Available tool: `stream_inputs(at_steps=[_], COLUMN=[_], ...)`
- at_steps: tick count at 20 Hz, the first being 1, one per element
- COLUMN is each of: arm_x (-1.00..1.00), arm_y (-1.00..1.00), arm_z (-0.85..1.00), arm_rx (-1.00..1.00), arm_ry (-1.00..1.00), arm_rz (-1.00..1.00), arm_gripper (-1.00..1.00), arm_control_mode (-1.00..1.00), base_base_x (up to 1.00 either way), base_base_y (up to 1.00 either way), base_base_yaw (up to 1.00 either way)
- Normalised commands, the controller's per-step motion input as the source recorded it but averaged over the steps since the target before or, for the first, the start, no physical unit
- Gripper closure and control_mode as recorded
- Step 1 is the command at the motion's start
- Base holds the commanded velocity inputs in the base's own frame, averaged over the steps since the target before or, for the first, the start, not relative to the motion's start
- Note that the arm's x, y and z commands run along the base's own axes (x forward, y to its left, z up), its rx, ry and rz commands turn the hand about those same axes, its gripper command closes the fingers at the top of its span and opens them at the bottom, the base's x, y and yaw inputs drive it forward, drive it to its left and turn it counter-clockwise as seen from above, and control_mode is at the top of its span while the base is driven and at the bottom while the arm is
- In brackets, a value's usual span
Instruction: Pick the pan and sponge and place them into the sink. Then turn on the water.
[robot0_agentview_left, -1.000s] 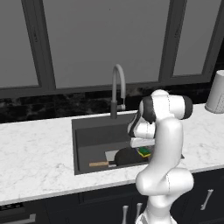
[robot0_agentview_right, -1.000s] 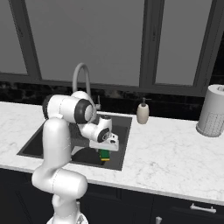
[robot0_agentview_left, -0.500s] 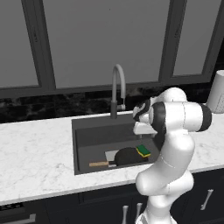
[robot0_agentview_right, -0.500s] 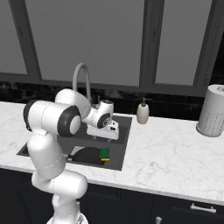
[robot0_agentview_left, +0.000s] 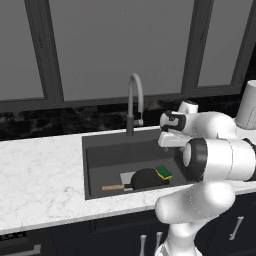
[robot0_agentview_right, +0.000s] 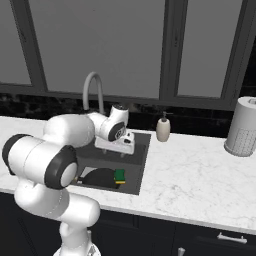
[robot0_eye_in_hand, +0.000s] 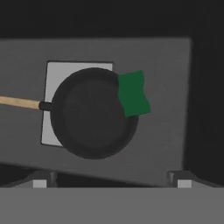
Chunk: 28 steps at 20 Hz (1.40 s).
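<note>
- Hand view looks straight down into the sink (robot0_eye_in_hand: 175, 87): the pan (robot0_eye_in_hand: 94, 113) lies on the sink floor, over the lighter square, and its wooden handle points to 9 o'clock in this view.
- The sponge (robot0_eye_in_hand: 133, 93) rests with its green side up on the pan's rim, at about 2 o'clock of the pan, touching it.
- The claw (robot0_eye_in_hand: 111, 181) is spread wide and holds nothing; its two tips stand far apart at the bottom of the hand view, well above the pan.
- Left base view: the claw (robot0_agentview_left: 172, 137) hangs over the right half of the sink, and the faucet (robot0_agentview_left: 134, 102) stands at about 10 o'clock from it, near but not touching.
- I see no blue stream under the spout, so I judge that both things are already placed and only the water is left.
- I judge that the coming move turns on this: the faucet lies behind and left of the claw, at the back edge of the sink on the marble surface (robot0_agentview_left: 40, 170); the lever itself is too small to tell.
</note>
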Motion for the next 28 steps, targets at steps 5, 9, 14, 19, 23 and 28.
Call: stream_inputs(at_steps=[5,9,14,19,23,28], arm_x=[0.00,0.00,0.01,0.13,0.08,0.26], arm_y=[0.00,0.00,0.06,0.25,0.22,0.22], arm_z=[0.00,0.10,0.29,0.42,0.39,0.05], arm_rx=[0.00,0.13,0.29,0.32,0.23,0.03], arm_ry=[0.00,-0.14,-0.37,-0.26,-0.06,0.08], arm_rz=[0.00,0.00,0.00,0.00,-0.01,-0.01], arm_gripper=[-1.00,-1.00,-1.00,-1.00,-1.00,-1.00], arm_control_mode=[-1.00,-1.00,-1.00,-1.00,-1.00,-1.00], base_base_x=[0.00,0.00,0.00,0.00,0.00,0.00], base_base_y=[0.00,0.00,0.00,0.00,0.00,0.00], base_base_yaw=[0.00,0.00,0.00,0.00,0.00,0.00])
